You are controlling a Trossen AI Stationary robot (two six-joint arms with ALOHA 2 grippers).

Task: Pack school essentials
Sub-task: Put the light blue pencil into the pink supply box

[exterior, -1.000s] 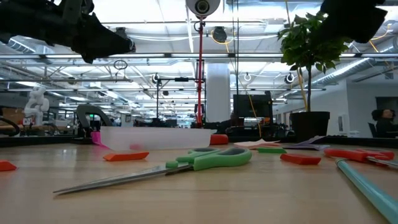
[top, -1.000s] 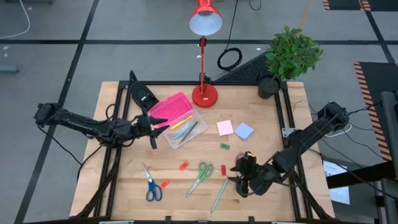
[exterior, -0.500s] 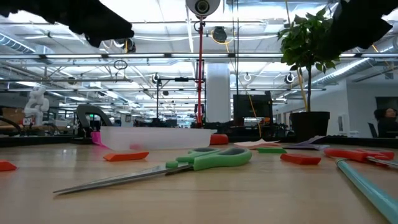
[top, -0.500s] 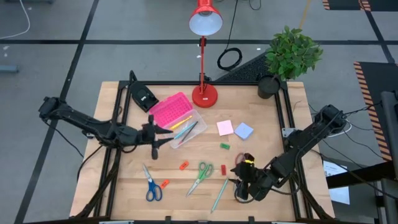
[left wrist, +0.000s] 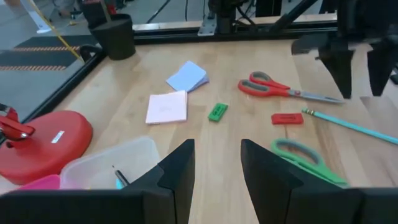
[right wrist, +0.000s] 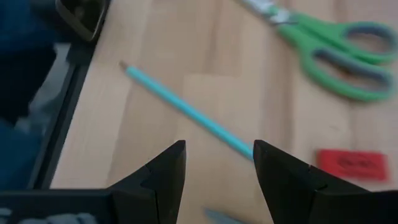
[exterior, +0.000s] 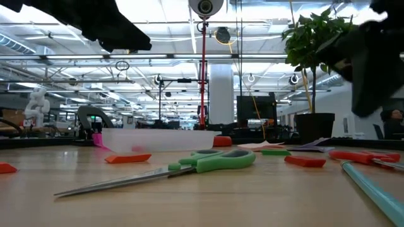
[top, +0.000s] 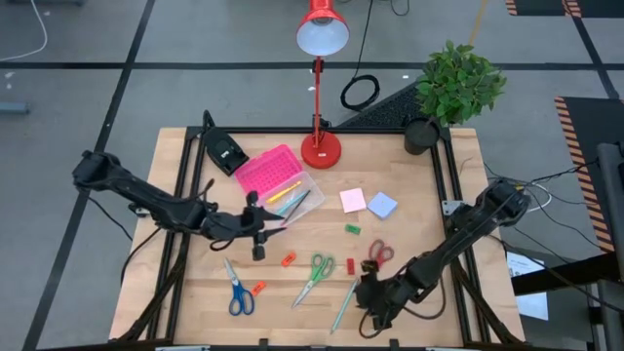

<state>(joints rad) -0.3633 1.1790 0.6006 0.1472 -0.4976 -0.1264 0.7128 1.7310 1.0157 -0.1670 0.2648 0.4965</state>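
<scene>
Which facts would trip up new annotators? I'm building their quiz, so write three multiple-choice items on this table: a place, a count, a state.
1. The pink sticky pad lies
A. beside the blue sticky pad
B. inside the clear box
C. under the green scissors

2. Pairs of scissors on the table:
A. two
B. three
C. five

3. The right gripper has its jaws
A. shut on a pencil
B. open, with the teal pencil showing between them
C. shut on an eraser

Answers:
1 A: in the high view, the two pads sit side by side on bare wood.
2 B: blue scissors, green scissors and red scissors.
3 B: the right wrist view shows a clear gap.

The left gripper, near the clear box, is open too.
</scene>
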